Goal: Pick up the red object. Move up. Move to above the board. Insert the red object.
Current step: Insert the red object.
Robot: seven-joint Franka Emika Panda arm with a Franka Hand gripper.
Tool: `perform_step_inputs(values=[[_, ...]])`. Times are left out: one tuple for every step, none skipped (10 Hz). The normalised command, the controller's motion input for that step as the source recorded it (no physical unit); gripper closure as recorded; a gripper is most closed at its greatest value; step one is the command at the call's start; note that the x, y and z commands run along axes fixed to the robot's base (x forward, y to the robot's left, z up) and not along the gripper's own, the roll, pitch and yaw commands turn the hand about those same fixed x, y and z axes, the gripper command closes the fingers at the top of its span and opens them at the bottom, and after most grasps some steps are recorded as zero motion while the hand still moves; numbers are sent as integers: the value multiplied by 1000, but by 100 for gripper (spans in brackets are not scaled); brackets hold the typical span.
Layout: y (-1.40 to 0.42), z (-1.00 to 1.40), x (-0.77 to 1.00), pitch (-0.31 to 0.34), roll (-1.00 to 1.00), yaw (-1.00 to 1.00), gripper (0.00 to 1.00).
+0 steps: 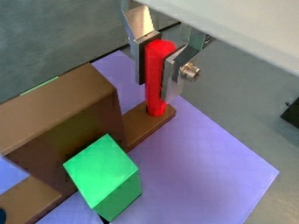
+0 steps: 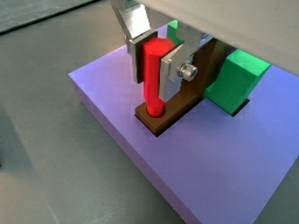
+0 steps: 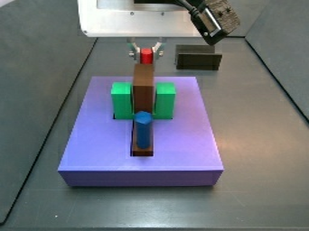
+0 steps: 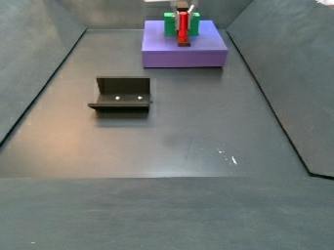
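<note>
Gripped between the silver plates of the hand [image 1: 159, 52] is the red object [image 1: 158, 80], held upright near its top end; in both wrist views the dark pads are seen pressed against its sides. Its lower end is already seated in the brown-lined slot of the board [image 1: 222, 149], at the end of the brown bar [image 1: 65, 122] — how deep it sits cannot be told.

In a side view the hand [image 3: 146, 50] is found at the upper centre of the frame, over the far end of the board [image 3: 90, 135]. Read left to right there, a green block [image 3: 121, 99], the brown bar [image 3: 144, 86] with a blue peg [image 3: 143, 131] standing in front of it, then a second green block [image 3: 165, 99] are met; the red object [image 3: 146, 56] shows only as a red tip behind the bar.

The insertion is judged nearly complete. For the step to be done well, the descent should be kept straight and slow, with the peg held vertical — any tilt toward the brown bar could jam it. Release is best delayed until the peg no longer sinks, and the plates should then be parted evenly so that it is not dragged sideways.
</note>
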Motion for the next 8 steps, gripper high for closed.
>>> perform_step_inputs(values=[[0, -583, 3, -190, 43, 0, 100], [0, -663, 0, -207, 76, 0, 100], [169, -294, 46, -39, 11, -26, 100], [306, 0, 271, 57, -24, -80, 100], [214, 0, 249, 67, 0, -151, 100], [0, -117, 100, 0, 7, -109, 100], [-189, -23, 0, 0, 70, 0, 100], [-240, 0, -11, 0, 93, 9, 100]])
